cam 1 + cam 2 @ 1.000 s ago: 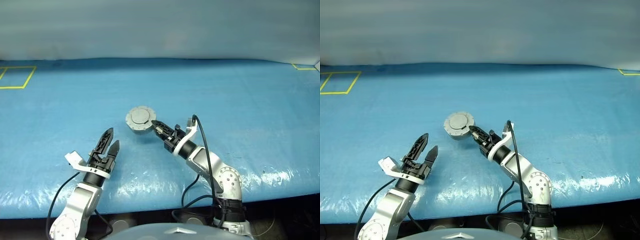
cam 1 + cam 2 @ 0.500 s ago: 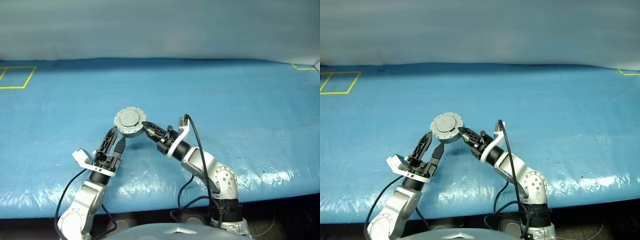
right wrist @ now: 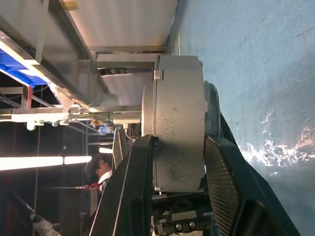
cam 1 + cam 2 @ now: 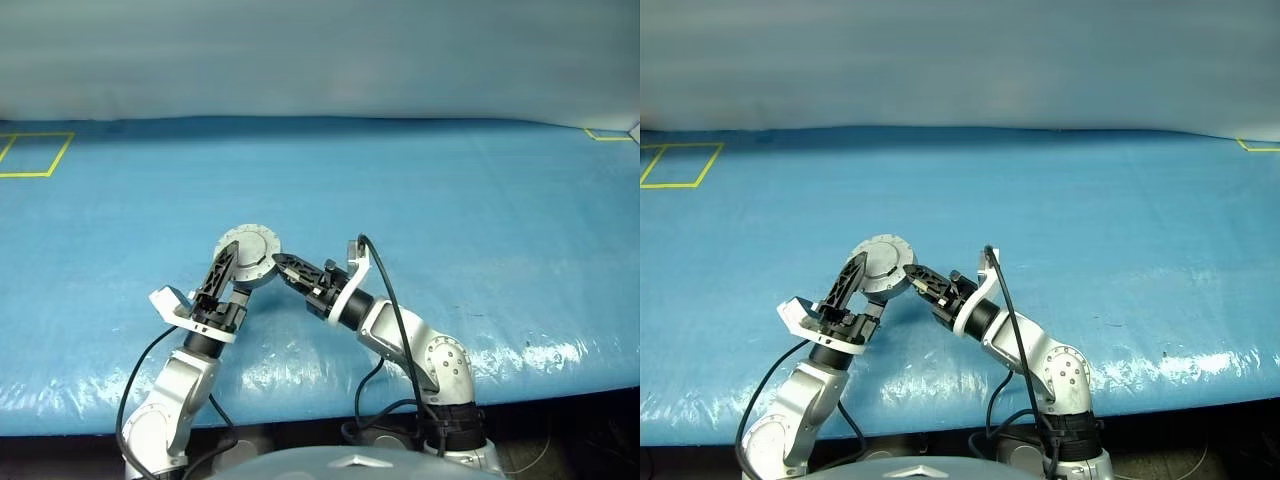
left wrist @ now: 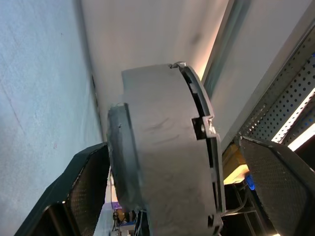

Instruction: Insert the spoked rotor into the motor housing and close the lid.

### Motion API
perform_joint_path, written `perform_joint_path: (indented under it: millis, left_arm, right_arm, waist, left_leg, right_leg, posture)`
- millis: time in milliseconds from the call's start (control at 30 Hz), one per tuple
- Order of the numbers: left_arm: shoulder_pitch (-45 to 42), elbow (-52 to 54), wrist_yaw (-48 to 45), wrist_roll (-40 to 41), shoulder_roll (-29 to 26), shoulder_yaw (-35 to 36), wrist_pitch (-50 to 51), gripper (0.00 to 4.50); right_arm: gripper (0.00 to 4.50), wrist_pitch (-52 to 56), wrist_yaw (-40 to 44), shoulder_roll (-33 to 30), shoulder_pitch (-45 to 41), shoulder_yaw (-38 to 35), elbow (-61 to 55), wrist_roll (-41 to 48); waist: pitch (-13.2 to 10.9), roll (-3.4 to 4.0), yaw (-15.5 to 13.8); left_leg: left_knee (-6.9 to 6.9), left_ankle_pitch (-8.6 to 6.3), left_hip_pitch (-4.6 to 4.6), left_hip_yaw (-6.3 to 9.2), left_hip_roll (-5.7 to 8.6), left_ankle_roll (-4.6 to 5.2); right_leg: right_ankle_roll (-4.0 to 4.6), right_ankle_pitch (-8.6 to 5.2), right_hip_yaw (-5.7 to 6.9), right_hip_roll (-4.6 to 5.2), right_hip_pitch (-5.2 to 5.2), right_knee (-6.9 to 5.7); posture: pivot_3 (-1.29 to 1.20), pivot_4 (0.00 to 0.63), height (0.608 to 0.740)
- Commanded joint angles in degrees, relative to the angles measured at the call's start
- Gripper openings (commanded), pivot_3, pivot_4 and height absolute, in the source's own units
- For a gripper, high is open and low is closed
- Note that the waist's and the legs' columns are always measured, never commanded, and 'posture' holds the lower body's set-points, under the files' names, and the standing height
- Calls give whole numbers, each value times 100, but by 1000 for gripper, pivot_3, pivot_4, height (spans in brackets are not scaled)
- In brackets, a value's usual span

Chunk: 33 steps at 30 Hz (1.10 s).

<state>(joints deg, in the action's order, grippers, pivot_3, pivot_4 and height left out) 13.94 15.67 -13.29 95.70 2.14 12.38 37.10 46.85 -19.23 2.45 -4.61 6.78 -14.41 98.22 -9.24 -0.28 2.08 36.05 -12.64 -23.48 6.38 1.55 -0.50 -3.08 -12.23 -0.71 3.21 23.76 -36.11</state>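
The motor housing (image 4: 248, 256) is a round grey puck held up over the blue table (image 4: 430, 190). My right gripper (image 4: 281, 266) is shut on its rim, with a finger (image 3: 130, 196) on each flat side. The lid (image 4: 886, 262), plain grey with a raised centre, lies closed against the housing and faces up toward the head camera. My left gripper (image 4: 234, 272) stands open, its two fingers (image 5: 83, 191) astride the housing (image 5: 162, 162) without pressing on it. The spoked rotor is out of view.
The blue sheet covers the whole table. A yellow tape square (image 4: 30, 155) marks its far left and a yellow corner (image 4: 605, 133) its far right. A person (image 3: 101, 169) stands far off in the right wrist view.
My right gripper carried the housing to the left and nearer to me. My left gripper rose and moved right until its open fingers straddled the housing.
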Motion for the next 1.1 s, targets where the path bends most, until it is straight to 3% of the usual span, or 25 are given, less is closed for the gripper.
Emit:
perform_joint_path:
  millis: [33,167,233,633,1100]
  left_arm:
    - [-69,149,336,161,126,-78,-72,4130]
    - [-54,326,626,109,213,-174,-148,2894]
    - [-37,367,700,139,218,-202,-189,2580]
    - [-2,473,800,73,184,-266,-362,2568]
    - [-260,486,1235,-159,518,-305,-1191,2560]
  right_arm:
    - [1196,-17,143,31,-55,61,-410,289]
    - [1196,-18,171,-23,-38,52,-402,255]
    - [1196,-19,186,-38,-41,59,-388,254]
    - [1195,10,258,-75,-64,77,-266,188]
    - [1195,-20,265,-192,-29,54,-302,197]
  waist:
    - [0,0,-1]
    - [1,-1,0]
    - [1,-1,0]
    - [1,0,0]
    - [1,0,-2]
  left_leg:
    - [1,0,0,1,0,0]
    - [4,0,2,-1,1,0]
    - [5,0,2,-1,1,0]
    - [9,1,2,-1,2,0]
    - [13,1,3,-2,4,-1]
  right_leg:
    - [0,0,0,0,-1,0]
    - [-2,1,-1,-4,-2,-1]
    - [-2,1,-1,-5,-2,-1]
    - [2,5,-2,-8,-3,-2]
    - [20,18,-1,-16,-5,-3]
  posture:
    - [0,150,740]
    - [0,150,740]
    - [0,150,740]
    - [0,150,740]
    - [0,150,740]
